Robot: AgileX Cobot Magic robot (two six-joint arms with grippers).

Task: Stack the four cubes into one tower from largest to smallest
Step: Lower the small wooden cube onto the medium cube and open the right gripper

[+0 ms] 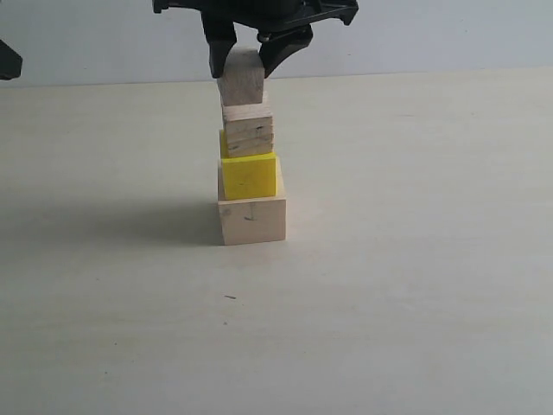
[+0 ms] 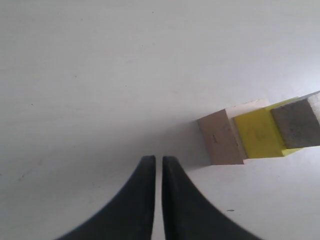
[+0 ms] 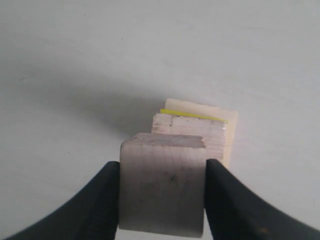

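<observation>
On the table (image 1: 415, 259) stands a column of cubes: the largest pale wood cube (image 1: 252, 220) at the bottom, the yellow cube (image 1: 249, 175) on it, the plywood cube (image 1: 249, 131) on that. The smallest pale cube (image 1: 242, 82) sits at the top, slightly tilted, its underside at the plywood cube's top face. My right gripper (image 1: 246, 67) comes down from above and is shut on this smallest cube (image 3: 162, 192), one finger on each side. My left gripper (image 2: 158, 161) is shut and empty, high over the table, well away from the tower.
A bit of the left arm (image 1: 7, 60) shows at the far left edge of the exterior view. A pale wall runs behind the table's back edge. The tower casts a shadow to its left.
</observation>
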